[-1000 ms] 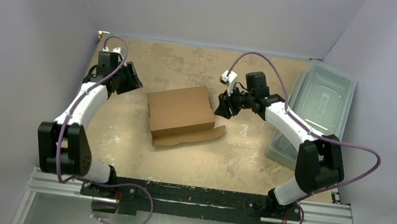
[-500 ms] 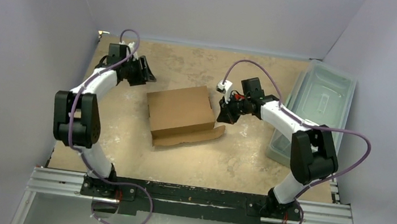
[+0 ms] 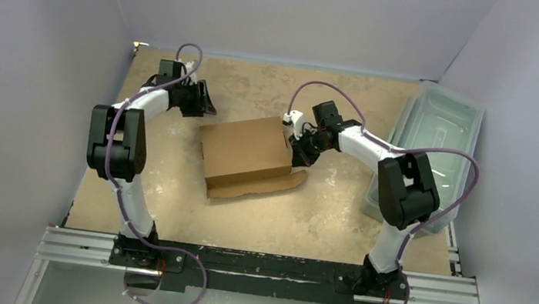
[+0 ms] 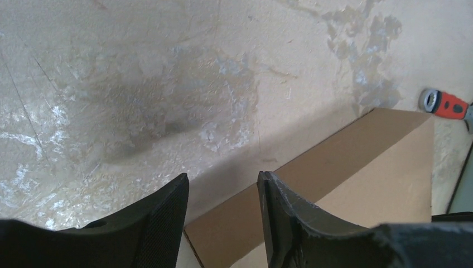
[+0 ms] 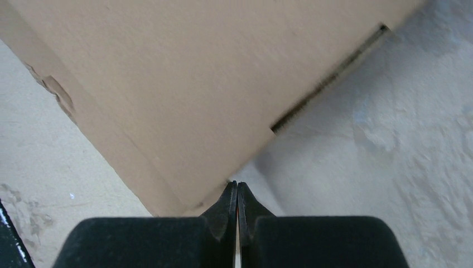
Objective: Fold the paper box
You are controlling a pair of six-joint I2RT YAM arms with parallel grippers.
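Half the paper box (image 4: 379,167) cropped; red item (image 4: 444,105), maybe a handle.

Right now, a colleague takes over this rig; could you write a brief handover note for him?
Left hand: open, empty, above the speckled beige table by the far-left corner of the plain brown cardboard box.
Right hand: shut, empty, at the box's right side.
Done: box stands formed mid-table, top panel down.
Left: the near flap lies flat on the table; probably tuck it in.
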